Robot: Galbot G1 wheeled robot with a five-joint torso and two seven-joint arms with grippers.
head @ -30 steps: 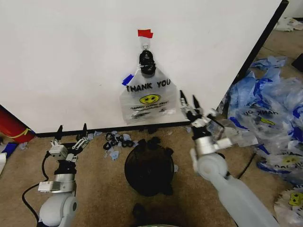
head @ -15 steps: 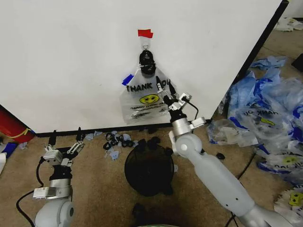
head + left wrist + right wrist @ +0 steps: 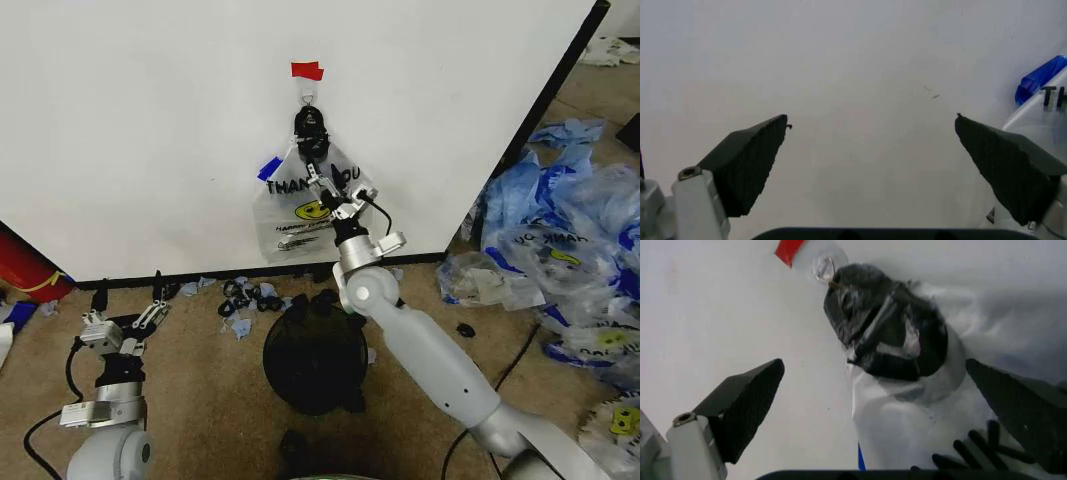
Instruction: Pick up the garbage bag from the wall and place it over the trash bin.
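Note:
The garbage bag (image 3: 300, 212) hangs on the white wall (image 3: 140, 130) from a small metal hook (image 3: 309, 97) under red tape (image 3: 307, 70). It is see-through with black lettering and a yellow smiley, and its top is bunched in a black knot (image 3: 887, 340). My right gripper (image 3: 325, 186) is open, raised in front of the bag's upper part. In the right wrist view its fingers straddle the knot (image 3: 873, 362) without closing. The black mesh trash bin (image 3: 315, 360) stands on the floor below the bag. My left gripper (image 3: 128, 290) is open, low at the left, facing bare wall (image 3: 871, 119).
Many similar plastic bags (image 3: 570, 230) are heaped on the floor at the right. Blue scraps and small black lumps (image 3: 245, 295) lie along the wall's black base strip. A red object (image 3: 25, 265) sits at the far left. The wall's black-edged right side (image 3: 540, 110) slants away.
My right arm has swung left from beside the bag until its open gripper is over the bag's top. My left gripper has drifted slightly lower and left.

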